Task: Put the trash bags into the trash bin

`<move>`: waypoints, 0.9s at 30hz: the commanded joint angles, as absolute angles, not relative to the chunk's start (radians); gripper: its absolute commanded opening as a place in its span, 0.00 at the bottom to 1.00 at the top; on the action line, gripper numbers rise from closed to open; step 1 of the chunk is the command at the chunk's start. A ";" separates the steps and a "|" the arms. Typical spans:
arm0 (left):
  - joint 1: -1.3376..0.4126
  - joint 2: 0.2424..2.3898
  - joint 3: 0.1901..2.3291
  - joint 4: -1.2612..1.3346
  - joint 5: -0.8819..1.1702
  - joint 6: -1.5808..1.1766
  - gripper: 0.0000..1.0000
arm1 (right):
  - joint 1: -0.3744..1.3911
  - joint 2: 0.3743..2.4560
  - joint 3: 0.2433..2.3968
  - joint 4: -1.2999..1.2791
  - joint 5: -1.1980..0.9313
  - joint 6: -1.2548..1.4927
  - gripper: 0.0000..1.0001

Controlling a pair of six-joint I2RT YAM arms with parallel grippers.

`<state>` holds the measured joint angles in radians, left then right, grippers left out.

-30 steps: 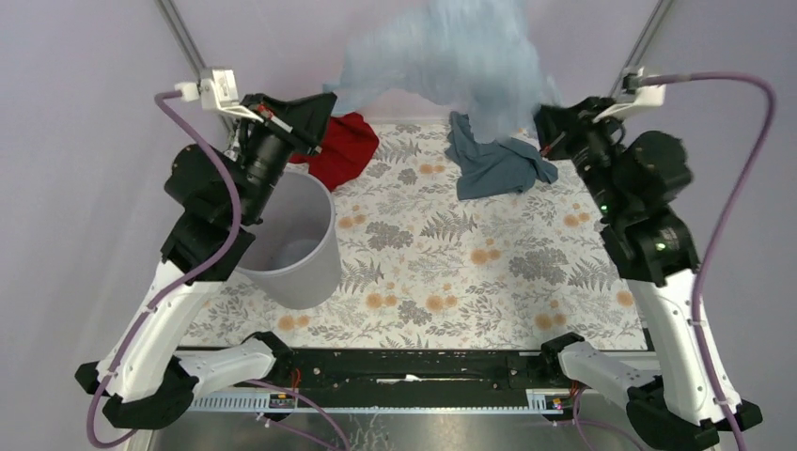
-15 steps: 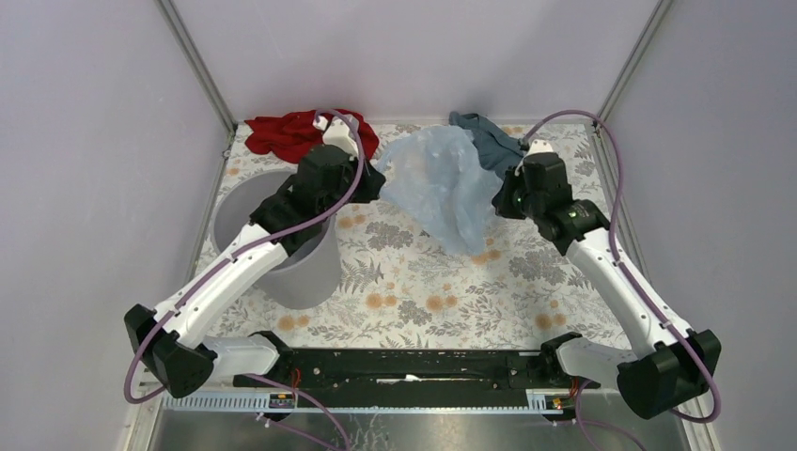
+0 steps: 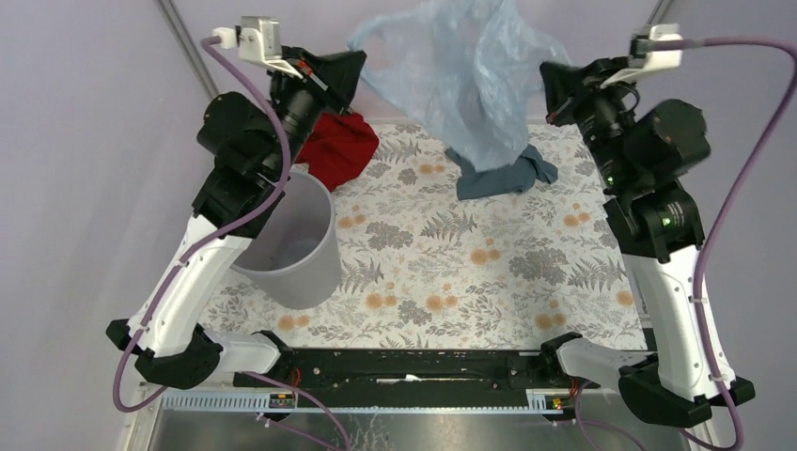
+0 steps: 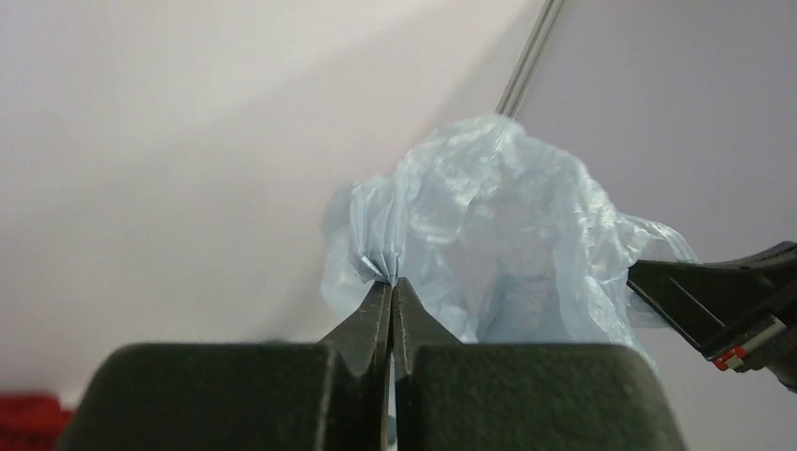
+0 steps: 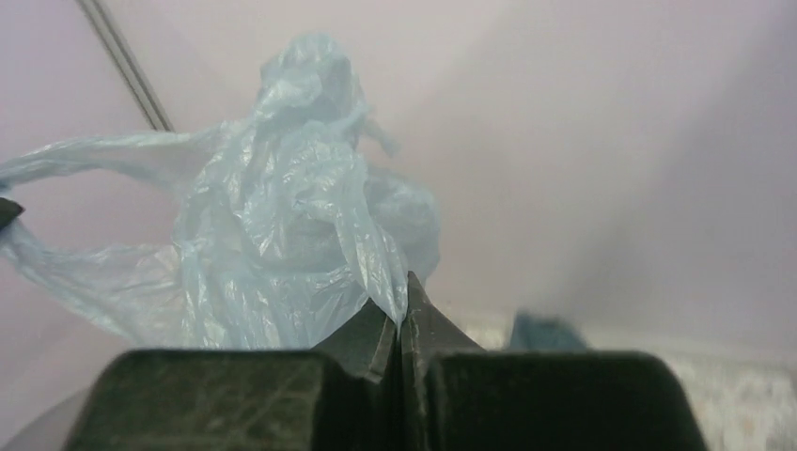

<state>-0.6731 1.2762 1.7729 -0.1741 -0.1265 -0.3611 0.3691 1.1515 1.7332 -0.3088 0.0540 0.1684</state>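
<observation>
The pale blue translucent trash bag (image 3: 465, 80) hangs high in the air at the back, stretched between both grippers. My left gripper (image 3: 355, 58) is shut on its left edge; the left wrist view shows the jaws (image 4: 391, 285) pinching pleated film of the bag (image 4: 507, 235). My right gripper (image 3: 548, 73) is shut on its right edge; the right wrist view shows the tips (image 5: 402, 315) clamping the film of the bag (image 5: 273, 244). The grey trash bin (image 3: 291, 249) stands on the table at the left, below my left arm, open end up.
A red cloth (image 3: 338, 150) lies behind the bin. A teal-blue cloth (image 3: 498, 174) lies at the back right, partly under the hanging bag. The table has a floral cover (image 3: 451, 254). Purple walls enclose the back and sides.
Both arms have risen, lifting the bag between them.
</observation>
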 commanded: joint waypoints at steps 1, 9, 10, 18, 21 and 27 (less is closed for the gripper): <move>-0.673 1.296 1.812 0.057 -0.071 -0.254 0.00 | 0.368 1.128 1.689 0.019 -0.034 0.037 0.00; -0.630 1.477 1.468 -0.312 -0.171 -0.529 0.00 | 0.368 1.196 1.147 -0.162 0.089 0.205 0.00; -0.629 1.461 1.397 -0.294 -0.148 -0.541 0.00 | 0.368 1.222 1.099 -0.197 0.000 0.217 0.00; -0.629 1.254 1.370 -0.193 -0.198 -0.441 0.00 | 0.368 1.135 1.290 -0.322 0.090 0.179 0.00; -0.628 1.264 1.386 -0.224 -0.208 -0.415 0.00 | 0.368 1.151 1.374 -0.429 0.157 0.159 0.00; -0.627 1.211 1.305 -0.217 -0.259 -0.429 0.00 | 0.365 1.031 1.212 -0.485 0.312 0.208 0.00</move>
